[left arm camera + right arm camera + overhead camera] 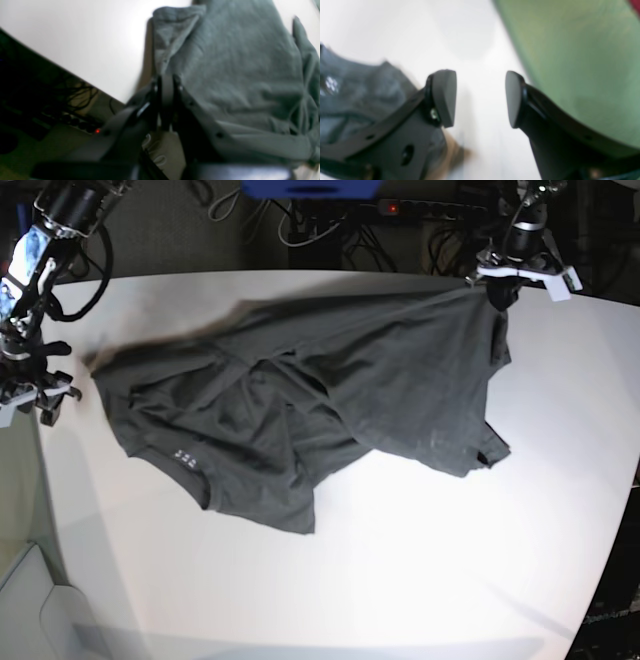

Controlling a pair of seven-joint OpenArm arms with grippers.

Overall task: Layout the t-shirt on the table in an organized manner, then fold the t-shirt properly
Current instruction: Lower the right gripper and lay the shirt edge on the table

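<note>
Beyond the far edge: dark floor strewn with tangled cables (300, 225) and a power strip (430, 207) — one red lamp lit — beside a blue box (310, 188). At the near left corner, pale flooring (25, 600). Lighting is soft and even, brightest low and centre.

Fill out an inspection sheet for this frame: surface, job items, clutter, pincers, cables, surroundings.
Surface: white table, bare across its near half.
Job's things: dark t-shirt spread unevenly across the far half, bunched and overlapping in the middle, one corner lifted off the table at the far edge; not laid flat, not folded.
Clutter: nothing seen on the table.
Grippers: left pincer shut on the lifted shirt corner; right pincer open with nothing between its pads, beside the shirt's other end.
Cables: tangled cables and a power strip on the floor behind the table.
Surroundings: dark floor behind; a blue object at the top edge.
</note>
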